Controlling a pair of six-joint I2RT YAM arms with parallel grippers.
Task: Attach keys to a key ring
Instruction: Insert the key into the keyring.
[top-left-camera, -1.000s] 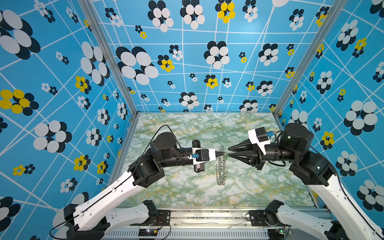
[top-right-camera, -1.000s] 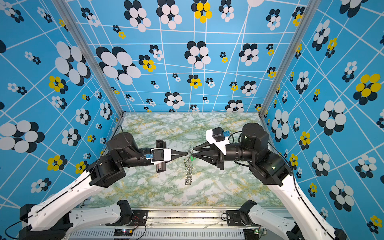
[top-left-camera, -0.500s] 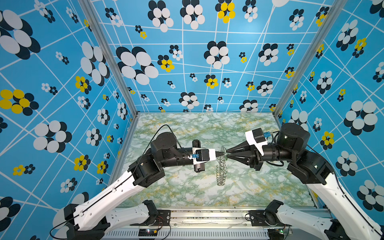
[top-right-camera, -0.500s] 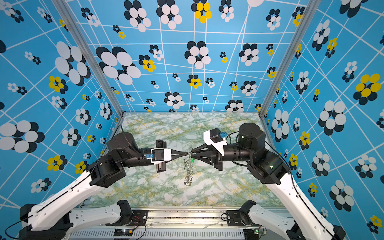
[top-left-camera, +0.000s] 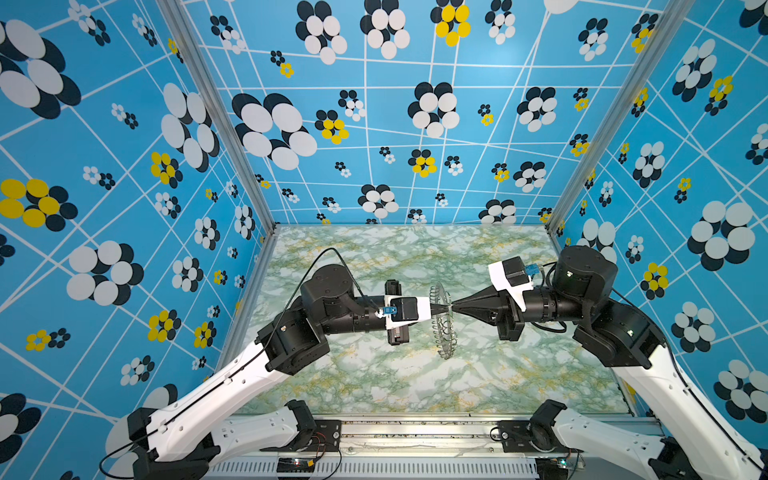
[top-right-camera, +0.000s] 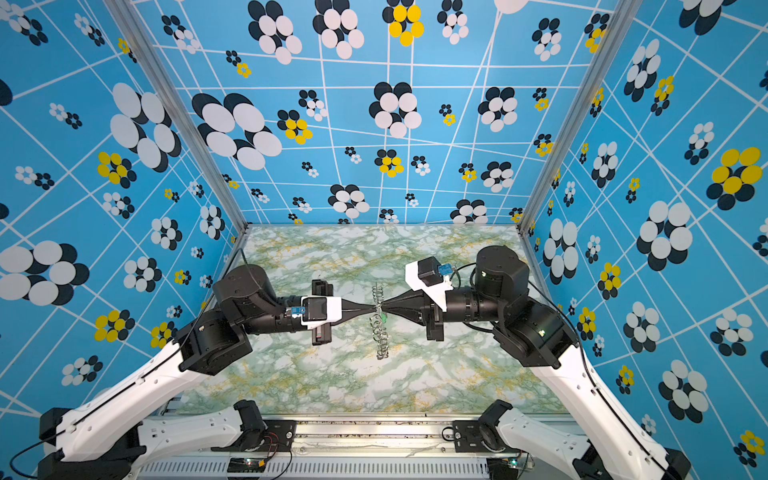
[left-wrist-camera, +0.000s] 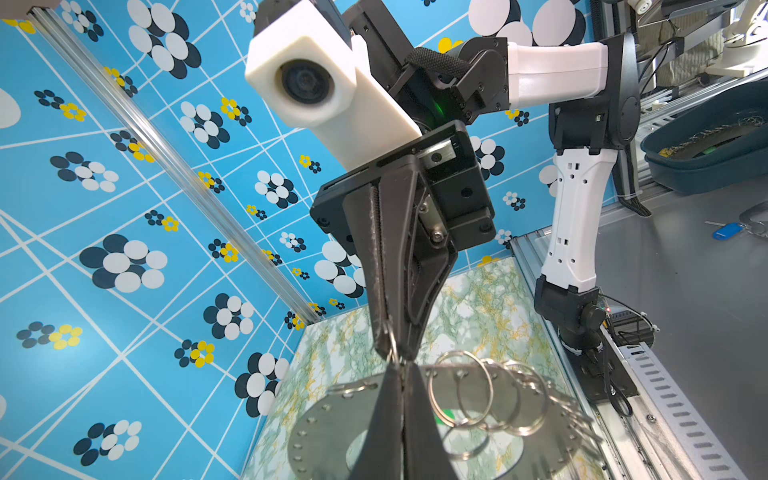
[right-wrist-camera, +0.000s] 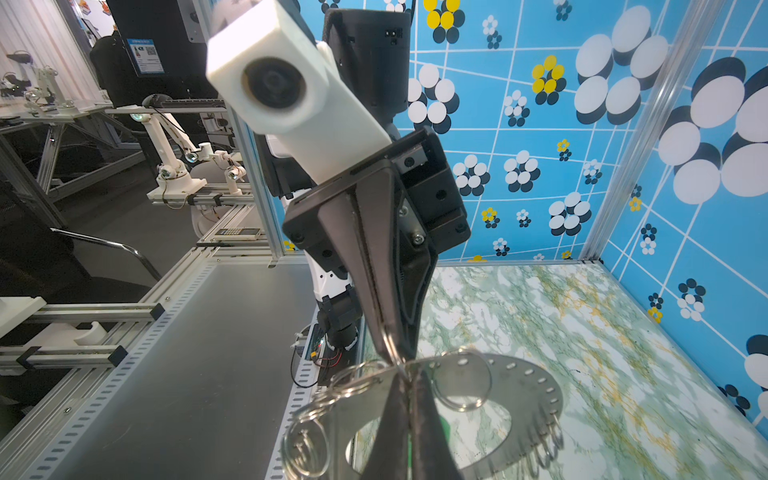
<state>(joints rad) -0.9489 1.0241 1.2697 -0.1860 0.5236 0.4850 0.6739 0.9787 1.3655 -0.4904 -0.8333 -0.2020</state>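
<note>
**Colleague:** What did you have on your screens at that moment?

**Me:** I had the left gripper (top-right-camera: 374, 308) and the right gripper (top-right-camera: 385, 308) nose to nose above the marbled table (top-right-camera: 332, 374), tips all but touching. Both pairs of jaws were closed tight, with no gap that I could see.

**Colleague:** Closed on what?

**Me:** On the key ring (right-wrist-camera: 519, 395), the flat grey one with the wide hole. It hung between the two tips and looked edge-on in both top views. Each wrist camera showed the opposite gripper pinching one of the wire loops (left-wrist-camera: 498, 395) at the ring's rim (I could not tell whether both had the same loop). Most of the ring stretched down from the tips toward the table.

**Colleague:** And the key?

**Me:** In a top view the green tag (top-right-camera: 383, 319) sat just beside the meeting tips, on the right gripper's side of the ring and close against it. Through the wrist cameras I only got a sliver of green past the gripper in front, so I could not say how it was attached.

**Colleague:** Anything else on it?

**Me:** The other loops fanned along the rim, away from the tips. The ring's far edge was clear of the table.
</note>
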